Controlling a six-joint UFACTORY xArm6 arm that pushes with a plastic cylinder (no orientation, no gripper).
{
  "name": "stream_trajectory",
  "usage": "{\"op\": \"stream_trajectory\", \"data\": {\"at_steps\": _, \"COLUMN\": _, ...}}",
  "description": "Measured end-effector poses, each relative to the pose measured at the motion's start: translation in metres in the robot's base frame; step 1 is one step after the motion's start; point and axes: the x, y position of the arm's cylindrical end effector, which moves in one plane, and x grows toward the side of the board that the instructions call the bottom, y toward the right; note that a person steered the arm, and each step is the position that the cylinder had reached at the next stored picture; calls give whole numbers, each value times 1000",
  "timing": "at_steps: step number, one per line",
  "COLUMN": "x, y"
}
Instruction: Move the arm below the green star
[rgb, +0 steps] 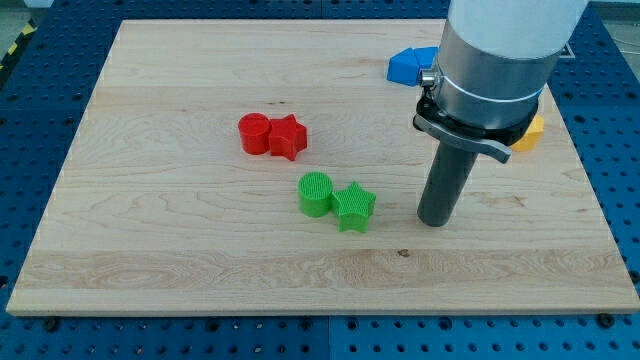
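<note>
Worktop (150, 250): pale wooden board on a blue perforated base. It carries seven blocks that I can make out.

Arm (500, 50): the grey-and-white body comes in from the view's top right and ends in a dark rod. There is no pincer on this rig, so no wide or narrow state to record; the rod holds nothing. My tip (437, 222) rests on the board, touching no block.

Blocks, placed from my tip:
- Green cylinder (316, 194), toward the view's left, beyond the star and touching it.
- Green star (354, 207), the task's thing: near, toward the view's left and very slightly toward the top. A clear gap of bare wood lies between it and my tip.
- Red cylinder (254, 133) and red star (288, 137): a touching pair, well apart, up and to the view's left.
- Two blue blocks: toward the view's top, shapes unclear, partly behind the arm.
- Yellow block (530, 132): up and to the right, mostly hidden by the arm.

Step in hand, as I judge it: the approach. My tip is beside the star, not yet below it.

Next move calls for: travel toward the view's bottom first, then left, ending directly under the star. Going straight left risks nudging the star into the green cylinder. The wood below the star looks free.
</note>
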Motion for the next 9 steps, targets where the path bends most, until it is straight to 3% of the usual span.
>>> {"op": "stream_trajectory", "data": {"at_steps": 3, "x": 0, "y": -4}}
{"op": "stream_trajectory", "data": {"at_steps": 9, "x": 27, "y": -77}}
